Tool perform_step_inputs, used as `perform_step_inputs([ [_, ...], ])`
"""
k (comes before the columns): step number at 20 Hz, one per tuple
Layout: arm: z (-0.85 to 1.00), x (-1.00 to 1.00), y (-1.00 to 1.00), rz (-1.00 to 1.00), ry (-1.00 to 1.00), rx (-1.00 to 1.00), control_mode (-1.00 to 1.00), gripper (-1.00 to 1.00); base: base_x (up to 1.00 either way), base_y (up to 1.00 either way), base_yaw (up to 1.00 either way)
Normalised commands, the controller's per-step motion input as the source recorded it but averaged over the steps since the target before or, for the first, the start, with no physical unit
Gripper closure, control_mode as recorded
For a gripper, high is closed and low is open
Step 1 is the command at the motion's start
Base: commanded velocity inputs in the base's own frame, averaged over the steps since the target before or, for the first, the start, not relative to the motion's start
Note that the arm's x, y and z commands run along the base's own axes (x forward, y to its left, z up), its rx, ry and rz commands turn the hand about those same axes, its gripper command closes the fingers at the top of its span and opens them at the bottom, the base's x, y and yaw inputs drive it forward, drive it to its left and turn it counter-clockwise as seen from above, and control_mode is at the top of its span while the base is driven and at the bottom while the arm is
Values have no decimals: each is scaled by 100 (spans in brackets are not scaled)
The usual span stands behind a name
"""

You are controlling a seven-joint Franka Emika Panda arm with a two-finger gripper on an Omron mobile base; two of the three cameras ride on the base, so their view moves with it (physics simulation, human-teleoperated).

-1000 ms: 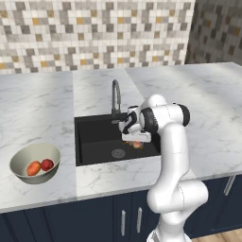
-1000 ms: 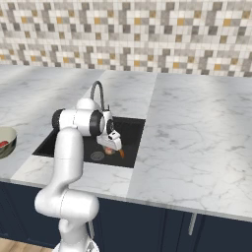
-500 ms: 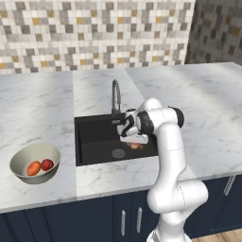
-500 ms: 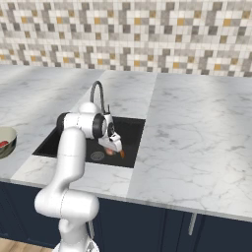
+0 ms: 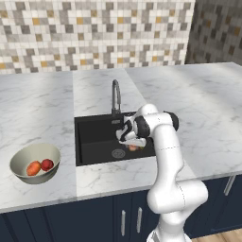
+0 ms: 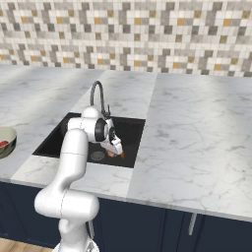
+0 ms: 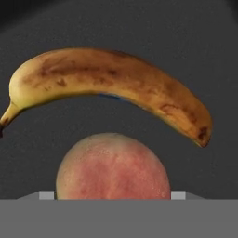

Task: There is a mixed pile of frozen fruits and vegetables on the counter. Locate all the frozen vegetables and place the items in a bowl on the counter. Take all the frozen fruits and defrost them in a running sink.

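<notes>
We see the pincer (image 5: 128, 142) low inside the black sink (image 5: 97, 137), close to the basin's right wall and near its front edge. In the hand view a reddish peach sits right at the bottom, where the fingertips rise, and a yellow-orange banana (image 7: 111, 86) with brown flecks and dark ends lies on the dark sink floor just beyond it. The pincer's grey fingertips show on either side of the peach, close against it. From the base views a small patch of peach colour (image 6: 112, 154) shows under the hand, beside the round metal drain (image 5: 118, 153).

The curved grey faucet (image 5: 115, 94) stands at the sink's back edge, just behind and above the wrist, and it is the nearest thing in the way of an upward lift. The sink's right wall and front rim hem the hand in closely; the left half of the basin is open.

The beige-grey bowl (image 5: 21, 163) rests on the white marble worktop (image 5: 198, 104) near its front edge, well to the left of the sink, holding 2 items: a glossy red tomato (image 5: 47, 164) and a rounded orange-red one, touching each other. The worktop to the right of the sink is a broad open stretch back to the tiled wall (image 5: 94, 33).
</notes>
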Motion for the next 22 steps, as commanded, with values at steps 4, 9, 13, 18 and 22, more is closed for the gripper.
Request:
perform_step_inputs([
  [4,-16,14,8,0,-3,0,-100,100,0,0,0],
  [9,-4,2,2,0,0,0,-100,-100,0,0,0],
  [13,4,-5,0,0,1,2,-100,-100,0,0,0],
  [18,36,-15,-4,0,-1,1,-100,-100,0,0,0],
  [22,46,-14,-14,-1,0,0,-100,-100,0,0,0],
])
